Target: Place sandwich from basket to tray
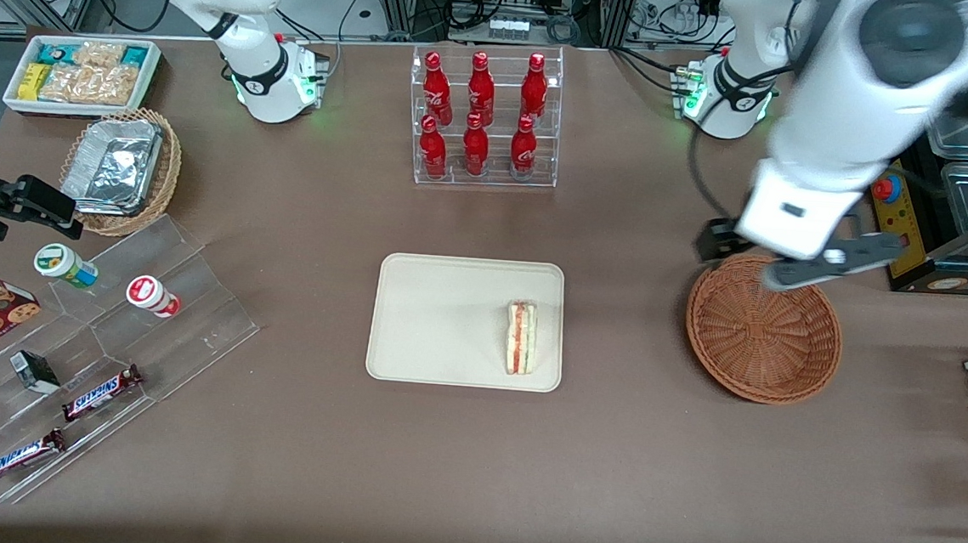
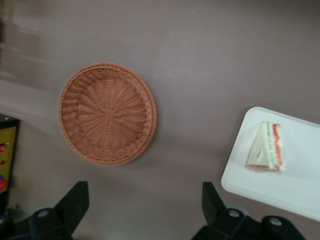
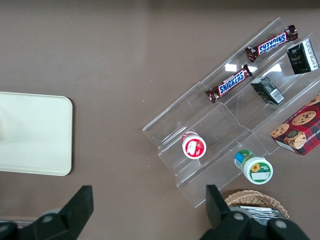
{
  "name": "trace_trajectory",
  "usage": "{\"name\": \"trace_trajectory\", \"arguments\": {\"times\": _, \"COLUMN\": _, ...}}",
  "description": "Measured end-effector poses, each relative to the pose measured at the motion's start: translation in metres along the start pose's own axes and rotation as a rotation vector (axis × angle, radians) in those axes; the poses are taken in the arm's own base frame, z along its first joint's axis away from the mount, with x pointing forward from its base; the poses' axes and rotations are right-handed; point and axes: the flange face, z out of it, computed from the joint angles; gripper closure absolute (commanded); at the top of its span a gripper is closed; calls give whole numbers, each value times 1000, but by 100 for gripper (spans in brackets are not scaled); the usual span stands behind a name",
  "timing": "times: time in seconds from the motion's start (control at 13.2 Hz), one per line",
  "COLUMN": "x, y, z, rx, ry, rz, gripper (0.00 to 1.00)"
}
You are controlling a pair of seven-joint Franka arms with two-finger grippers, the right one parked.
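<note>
Even overhead light, soft shadows; wrist view slightly blurred.

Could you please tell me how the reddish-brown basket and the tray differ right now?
The basket is round, woven and reddish-brown; the tray is flat, rectangular and cream. The basket holds nothing, while the tray carries the sandwich. The open gripper hangs above the basket, not the tray. Both rest on the brown table.
</note>
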Motion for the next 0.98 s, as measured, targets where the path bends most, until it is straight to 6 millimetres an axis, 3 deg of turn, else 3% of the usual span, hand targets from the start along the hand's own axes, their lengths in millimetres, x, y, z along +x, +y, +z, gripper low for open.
{"name": "trace_trajectory", "arguments": {"times": 0.15, "x": 10, "y": -44, "z": -5, "rx": -28, "ry": -22, "rz": 33, "gripper": 0}}
{"name": "trace_trajectory", "arguments": {"times": 0.3, "x": 7, "y": -81, "z": -9, "rx": -65, "ry": -42, "rz": 58, "gripper": 0}}
{"name": "trace_trajectory", "arguments": {"times": 0.53, "x": 0, "y": -122, "z": -12, "rx": -100, "ry": -51, "rz": 96, "gripper": 0}}
{"name": "trace_trajectory", "arguments": {"times": 0.76, "x": 11, "y": -134, "z": -13, "rx": -127, "ry": -42, "rz": 113, "gripper": 0}}
{"name": "trace_trajectory", "arguments": {"times": 0.98, "x": 16, "y": -122, "z": -12, "rx": -133, "ry": -36, "rz": 210, "gripper": 0}}
